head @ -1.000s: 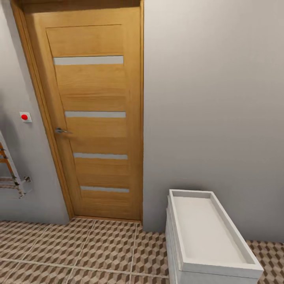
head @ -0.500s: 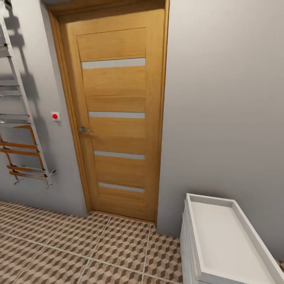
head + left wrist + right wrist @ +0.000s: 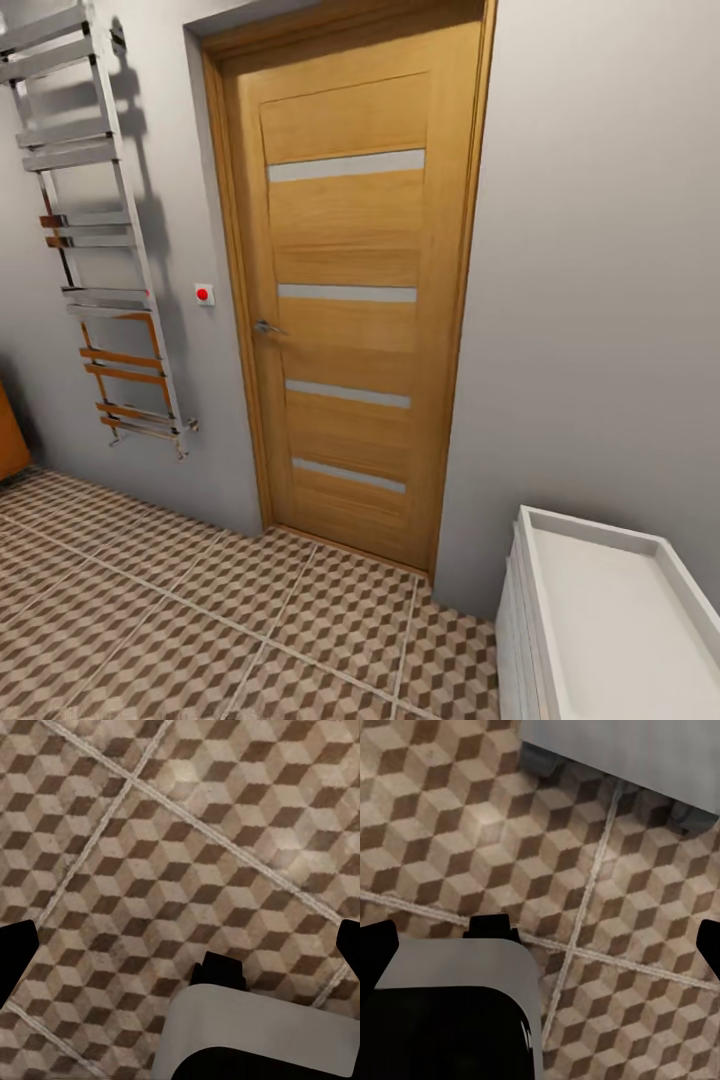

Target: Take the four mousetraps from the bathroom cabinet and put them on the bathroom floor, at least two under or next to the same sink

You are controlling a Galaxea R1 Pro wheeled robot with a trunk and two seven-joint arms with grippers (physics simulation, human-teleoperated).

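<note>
The bathroom floor of brown, beige and cream cube-pattern tiles spreads below the door. The mousetraps and the sink are out of view. A sliver of orange-brown wood at the far left edge may be the cabinet; I cannot tell. In the left wrist view my left gripper hangs open over bare tiles, its dark fingertips far apart. My right gripper is open too, over the floor, with nothing between its fingertips.
A shut wooden door with pale strips stands ahead in the grey wall. Left of it are a red wall button and a chrome towel rail. A white unit with a rimmed top sits at the lower right.
The camera has turned left: the door and the white unit slid rightward in the picture, and the towel rail and the orange-brown sliver came into view.
</note>
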